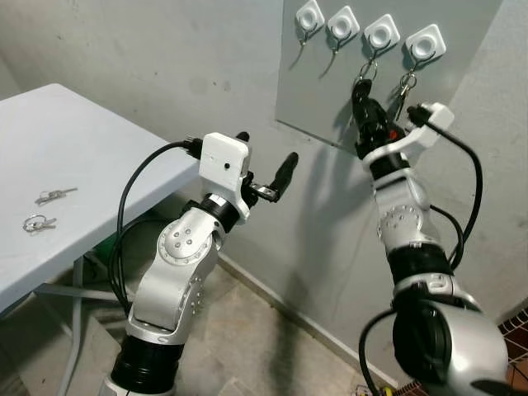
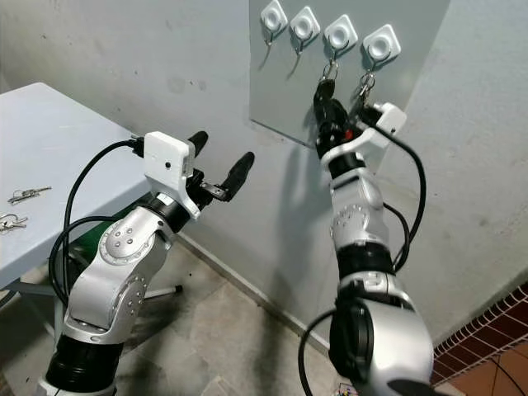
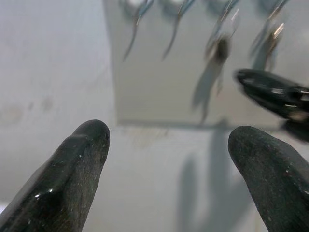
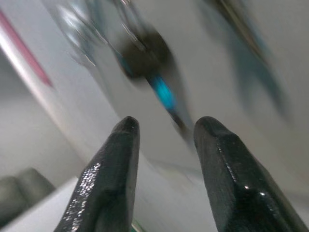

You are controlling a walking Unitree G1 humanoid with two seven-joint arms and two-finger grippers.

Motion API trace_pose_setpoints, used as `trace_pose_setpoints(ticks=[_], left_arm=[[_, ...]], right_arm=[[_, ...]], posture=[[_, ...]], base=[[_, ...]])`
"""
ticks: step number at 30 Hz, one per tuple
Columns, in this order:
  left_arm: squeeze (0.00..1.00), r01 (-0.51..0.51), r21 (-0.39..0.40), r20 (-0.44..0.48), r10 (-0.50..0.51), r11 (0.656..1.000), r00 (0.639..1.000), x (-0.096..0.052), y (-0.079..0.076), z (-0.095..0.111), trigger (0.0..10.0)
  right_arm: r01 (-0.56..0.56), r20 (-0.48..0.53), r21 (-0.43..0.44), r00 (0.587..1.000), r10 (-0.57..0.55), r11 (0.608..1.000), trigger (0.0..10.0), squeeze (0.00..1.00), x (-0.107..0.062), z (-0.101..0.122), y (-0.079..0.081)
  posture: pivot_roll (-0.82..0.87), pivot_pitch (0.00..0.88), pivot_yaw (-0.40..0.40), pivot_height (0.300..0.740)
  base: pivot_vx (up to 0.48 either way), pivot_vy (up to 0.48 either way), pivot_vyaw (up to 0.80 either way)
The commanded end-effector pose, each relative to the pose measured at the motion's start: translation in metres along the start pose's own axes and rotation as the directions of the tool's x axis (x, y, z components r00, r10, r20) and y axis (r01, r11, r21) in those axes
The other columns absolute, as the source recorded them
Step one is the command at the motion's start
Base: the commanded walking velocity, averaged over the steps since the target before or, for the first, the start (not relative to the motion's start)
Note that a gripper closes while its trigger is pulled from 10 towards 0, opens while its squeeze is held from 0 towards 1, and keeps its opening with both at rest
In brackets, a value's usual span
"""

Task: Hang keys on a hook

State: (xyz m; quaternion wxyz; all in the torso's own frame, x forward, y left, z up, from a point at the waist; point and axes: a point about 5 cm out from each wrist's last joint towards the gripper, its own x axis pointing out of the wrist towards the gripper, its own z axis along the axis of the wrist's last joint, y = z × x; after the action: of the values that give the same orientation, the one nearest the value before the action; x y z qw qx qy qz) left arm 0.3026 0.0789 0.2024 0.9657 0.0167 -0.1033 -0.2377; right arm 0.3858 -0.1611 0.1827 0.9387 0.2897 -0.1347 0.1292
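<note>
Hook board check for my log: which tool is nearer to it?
Right. The right tool is up against the hook board, under its hanging keys; the left tool sits apart.

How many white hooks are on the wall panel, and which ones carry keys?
4, in a row along the panel's top: first hook and second hook bare, third hook and fourth hook with keys, above the right pincer.

My right arm stretched up and forward, right hand mid-height, fingers parted a little — my left arm bent at the elbow, left hand mid-height, fingers spread wide
</note>
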Motion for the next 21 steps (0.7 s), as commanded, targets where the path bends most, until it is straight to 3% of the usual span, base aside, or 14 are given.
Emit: trace_pose_setpoints(ticks=[1,4,5,7,8,9,11,12,13,14,18,20,21], left_arm=[[0.0,-0.04,0.014,-0.049,0.041,0.999,0.998,-0.003,0.005,-0.016,10.0],[0.0,-0.107,0.021,-0.147,0.109,0.994,0.983,-0.01,0.013,-0.047,10.0],[0.0,-0.141,0.039,-0.201,0.146,0.989,0.969,-0.014,0.018,-0.065,10.0],[0.0,-0.149,0.041,-0.223,0.154,0.988,0.963,-0.017,0.02,-0.075,10.0],[0.0,-0.188,0.022,-0.299,0.187,0.982,0.936,-0.026,0.024,-0.1,10.0],[0.0,-0.188,0.022,-0.299,0.187,0.982,0.936,-0.026,0.024,-0.1,10.0],[0.0,-0.221,0.001,-0.351,0.207,0.975,0.913,-0.035,0.027,-0.122,10.0],[0.0,-0.236,0.009,-0.383,0.222,0.972,0.897,-0.042,0.028,-0.134,10.0],[0.0,-0.244,0.017,-0.402,0.23,0.97,0.886,-0.046,0.029,-0.141,10.0],[0.0,-0.263,0.014,-0.455,0.24,0.965,0.857,-0.054,0.029,-0.155,10.0],[0.0,-0.287,0.018,-0.603,0.239,0.958,0.761,-0.085,0.025,-0.193,10.0],[0.0,-0.299,-0.024,-0.68,0.204,0.954,0.704,-0.107,0.02,-0.212,10.0],[0.0,-0.299,-0.024,-0.68,0.204,0.954,0.704,-0.107,0.02,-0.212,10.0]], right_arm=[[0.014,-0.019,-0.034,1.0,-0.015,0.999,10.0,1.0,-0.007,-0.007,-0.003],[0.079,-0.12,-0.108,0.989,-0.091,0.991,10.0,1.0,-0.036,-0.034,-0.024],[0.115,-0.179,-0.11,0.975,-0.134,0.987,10.0,1.0,-0.056,-0.05,-0.036],[0.132,-0.213,-0.13,0.964,-0.158,0.983,10.0,1.0,-0.067,-0.058,-0.043],[0.19,-0.272,-0.198,0.932,-0.24,0.962,10.0,1.0,-0.091,-0.071,-0.058],[0.19,-0.272,-0.198,0.932,-0.24,0.962,10.0,1.0,-0.091,-0.071,-0.058],[0.23,-0.327,-0.266,0.892,-0.312,0.936,10.0,1.0,-0.115,-0.082,-0.071],[0.238,-0.361,-0.293,0.869,-0.337,0.926,10.0,0.53,-0.128,-0.088,-0.076],[0.241,-0.382,-0.307,0.855,-0.351,0.921,10.0,0.53,-0.135,-0.092,-0.079],[0.244,-0.415,-0.344,0.826,-0.38,0.907,10.0,0.0,-0.149,-0.098,-0.083],[0.267,-0.512,-0.428,0.716,-0.475,0.863,10.0,0.0,-0.191,-0.117,-0.093],[0.284,-0.57,-0.463,0.629,-0.528,0.839,10.0,0.0,-0.22,-0.129,-0.096],[0.284,-0.57,-0.463,0.629,-0.528,0.839,10.0,0.0,-0.22,-0.129,-0.096]], posture=[[0.07,0.0,-0.003,0.74],[0.06,0.0,0.0,0.74],[0.06,0.0,0.004,0.74],[0.06,0.0,0.008,0.74],[0.05,0.0,0.01,0.74],[0.05,0.0,0.01,0.74],[0.04,0.0,0.015,0.74],[0.04,0.0,0.019,0.74],[0.04,0.0,0.02,0.74],[0.03,0.0,0.029,0.74],[0.0,0.0,0.042,0.74],[-0.01,0.0,0.051,0.74],[-0.01,0.0,0.051,0.74]], base=[[0.0,0.0,0.0],[0.0,0.0,0.0],[0.0,0.0,0.0],[0.0,0.0,0.0],[0.0,0.0,0.0],[0.0,0.0,0.0],[0.0,0.0,0.0],[0.0,0.0,0.0],[0.0,0.0,0.0],[0.0,0.0,0.0],[0.0,0.0,0.0],[0.0,0.0,0.0],[0.0,0.0,0.0]])
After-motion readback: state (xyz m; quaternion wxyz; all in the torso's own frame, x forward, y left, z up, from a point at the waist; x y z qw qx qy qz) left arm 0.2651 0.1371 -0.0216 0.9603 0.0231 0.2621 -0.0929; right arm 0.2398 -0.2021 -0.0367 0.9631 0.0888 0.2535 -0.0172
